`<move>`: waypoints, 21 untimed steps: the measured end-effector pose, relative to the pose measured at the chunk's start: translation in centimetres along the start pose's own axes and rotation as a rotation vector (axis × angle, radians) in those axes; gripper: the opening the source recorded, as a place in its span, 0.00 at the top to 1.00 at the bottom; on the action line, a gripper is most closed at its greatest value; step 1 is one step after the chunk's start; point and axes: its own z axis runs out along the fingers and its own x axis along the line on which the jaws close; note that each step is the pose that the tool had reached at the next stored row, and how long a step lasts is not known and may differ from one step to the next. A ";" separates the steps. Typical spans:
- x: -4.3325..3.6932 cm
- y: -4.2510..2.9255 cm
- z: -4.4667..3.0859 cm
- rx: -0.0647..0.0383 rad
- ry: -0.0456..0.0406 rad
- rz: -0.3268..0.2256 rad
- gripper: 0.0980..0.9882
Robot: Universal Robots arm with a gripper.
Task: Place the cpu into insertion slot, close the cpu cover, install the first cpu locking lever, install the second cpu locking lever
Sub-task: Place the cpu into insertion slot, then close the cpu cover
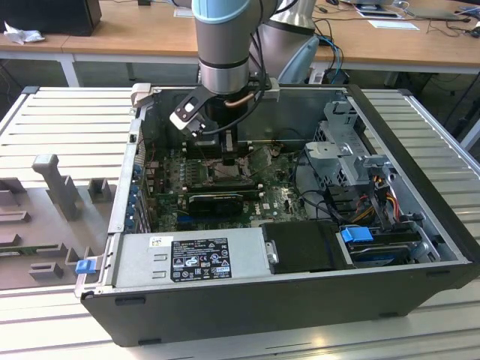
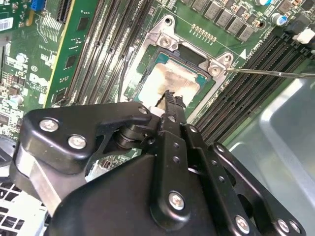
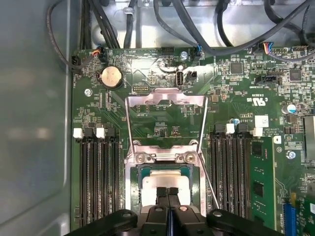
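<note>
The arm reached down into the open computer case (image 1: 420, 187), with the gripper (image 1: 229, 156) low over the green circuit board (image 3: 167, 123).

In both wrist views the fingers of the gripper (image 3: 168, 194) (image 2: 170, 98) were pressed together, with no gap and nothing visible between them. The tips sat directly over the cpu (image 3: 152, 178) (image 2: 167, 78). Whether they touched its top could not be determined.

The cpu lay flat inside the insertion slot (image 3: 132, 187), directly beneath the fingertips. Its pale top was uncovered and bore a patchy residue. The slot's metal rim showed on either side of the fingers.

The cpu cover (image 3: 165, 98) was open. It was swung off the slot to the side beyond the fingertips, hinged at the slot's far edge, and green board showed through its window. Whether it stood upright or lay back could not be judged.

A thin metal rod (image 2: 275, 73) ran outward from one corner of the slot, raised clear of the board.

Long black memory slots (image 3: 96, 182) flanked the gripper on both sides. A round coin cell (image 3: 111, 76) sat well beyond the open cover.
</note>
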 end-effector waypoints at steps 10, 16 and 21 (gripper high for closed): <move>0.03 1.07 -0.92 0.009 -0.0005 0.000 0.99; 0.04 2.00 -0.87 0.010 -0.0007 0.002 0.99; 0.07 2.62 -2.16 0.010 -0.0005 0.002 0.99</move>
